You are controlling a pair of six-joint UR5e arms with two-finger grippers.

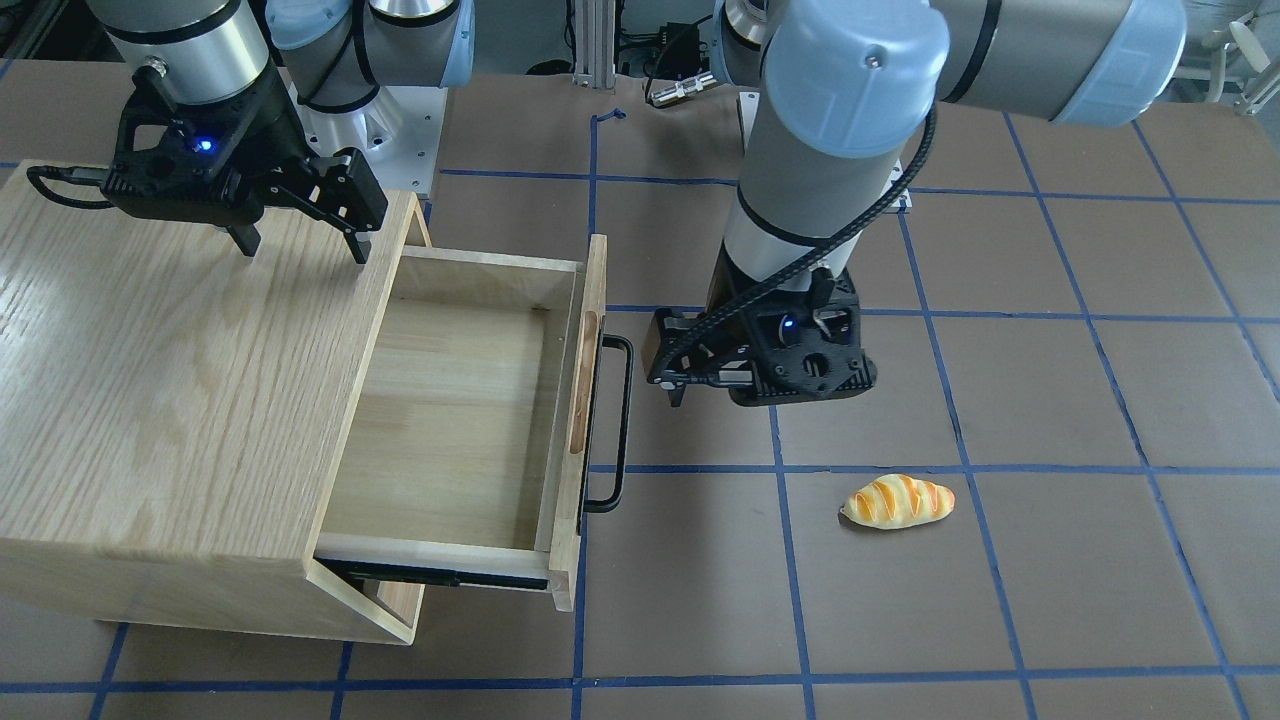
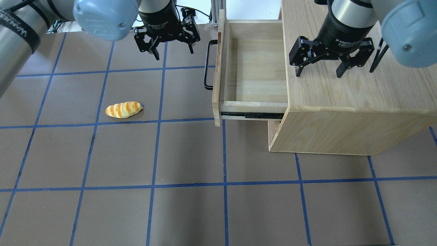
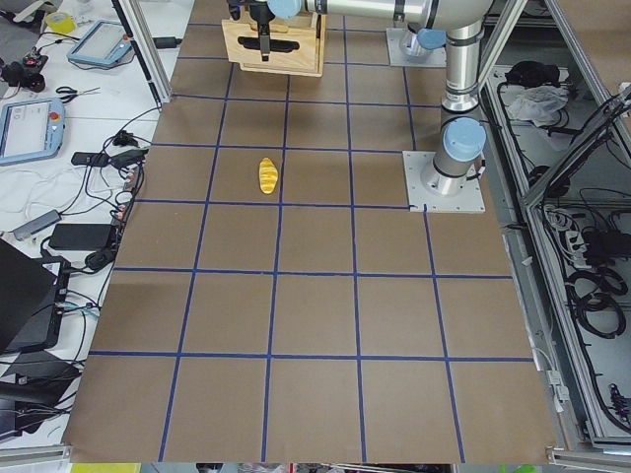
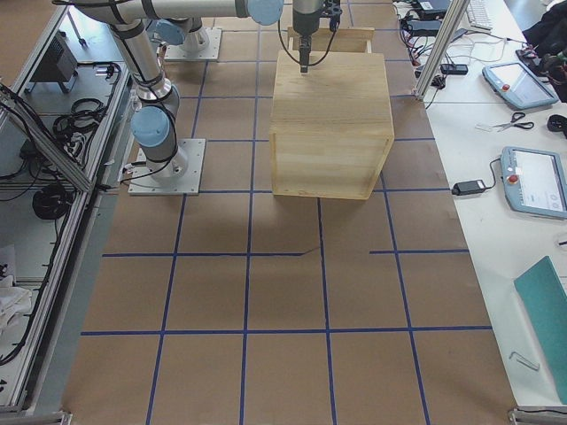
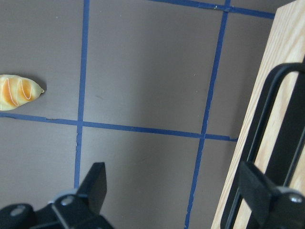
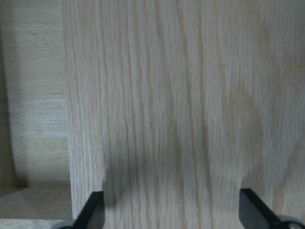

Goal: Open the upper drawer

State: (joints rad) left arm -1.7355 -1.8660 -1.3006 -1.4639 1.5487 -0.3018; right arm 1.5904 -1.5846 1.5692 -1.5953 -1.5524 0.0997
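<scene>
Nearest the front camera, a roll lies on the table. Beyond it the left gripper hangs wide open and empty, just beside the black handle but not touching it. The drawer is pulled well out of the cabinet, its inside bare. Farthest, the right gripper hovers over the cabinet top, spread wide, holding nothing.

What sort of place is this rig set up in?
Most likely a robotics lab work cell: the table is marked with a blue tape grid, teach pendants and loose cables lie beside it, and an aluminium frame stands along its edges.
</scene>
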